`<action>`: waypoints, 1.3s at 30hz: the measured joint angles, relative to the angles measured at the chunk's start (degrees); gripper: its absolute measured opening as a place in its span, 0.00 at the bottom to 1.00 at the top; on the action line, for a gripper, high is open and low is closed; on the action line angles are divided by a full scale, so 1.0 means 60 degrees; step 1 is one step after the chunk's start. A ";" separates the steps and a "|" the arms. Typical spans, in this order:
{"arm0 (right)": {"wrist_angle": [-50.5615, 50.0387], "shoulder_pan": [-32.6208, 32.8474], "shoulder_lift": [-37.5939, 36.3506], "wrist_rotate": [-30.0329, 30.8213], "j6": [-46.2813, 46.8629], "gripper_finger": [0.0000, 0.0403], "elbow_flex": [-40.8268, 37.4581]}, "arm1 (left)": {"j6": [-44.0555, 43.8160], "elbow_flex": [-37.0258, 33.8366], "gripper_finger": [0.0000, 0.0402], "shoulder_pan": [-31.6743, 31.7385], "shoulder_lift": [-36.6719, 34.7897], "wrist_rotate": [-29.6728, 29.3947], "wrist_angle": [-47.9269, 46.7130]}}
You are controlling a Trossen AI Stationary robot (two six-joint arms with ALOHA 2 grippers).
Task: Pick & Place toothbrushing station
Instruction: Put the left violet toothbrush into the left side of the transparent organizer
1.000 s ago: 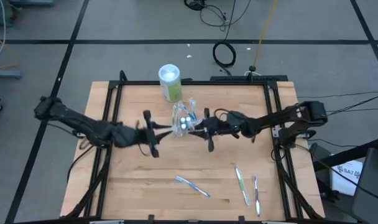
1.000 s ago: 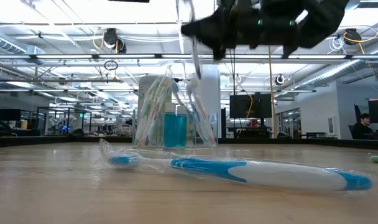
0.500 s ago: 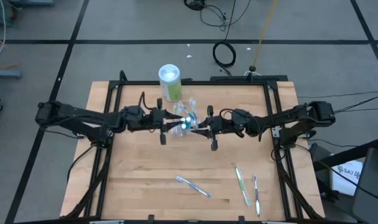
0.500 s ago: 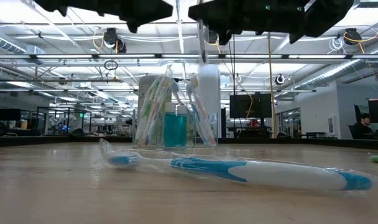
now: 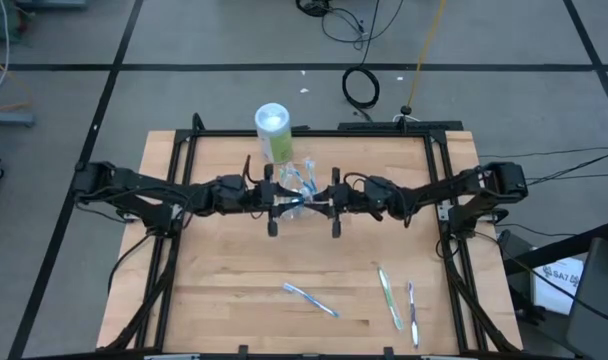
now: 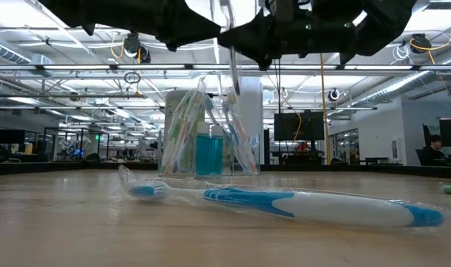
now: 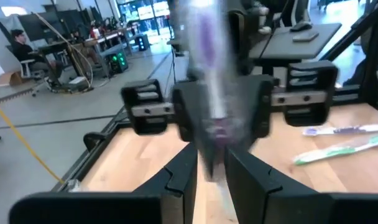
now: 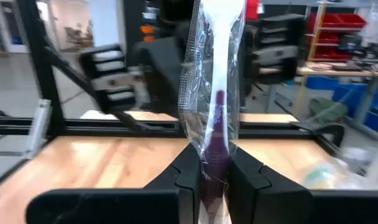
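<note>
While both arms meet above clear container, right tool pinches wrapped toothbrush and left tool reaches for it.

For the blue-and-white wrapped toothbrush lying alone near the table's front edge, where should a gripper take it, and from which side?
Grip the blue-and-white toothbrush at mid-handle, coming straight down from above with the fingers across its width. It lies flat on the table, slim and long, with bare wood on both sides, so the fingers have room. Its plastic wrapper may slip, so close on the thicker handle, not the head.
</note>
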 joint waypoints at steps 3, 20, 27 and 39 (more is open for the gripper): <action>-0.0150 -0.0105 0.0004 0.0011 0.0000 0.09 0.0001 | 0.0007 0.0000 0.22 0.0004 0.0007 0.0005 -0.0041; 0.0989 -0.0141 0.0727 -0.0021 0.0503 0.09 0.0058 | -0.2283 0.0000 0.22 0.0491 0.0004 0.1297 0.0963; 0.1376 -0.0134 0.1147 -0.0004 0.0541 0.09 0.0354 | -0.2343 0.0003 0.22 0.0597 0.0067 0.1296 0.0755; 0.1755 -0.0149 0.1140 -0.0009 0.0933 0.09 0.0354 | -0.1956 0.0011 0.22 0.0586 0.0076 0.1300 0.0685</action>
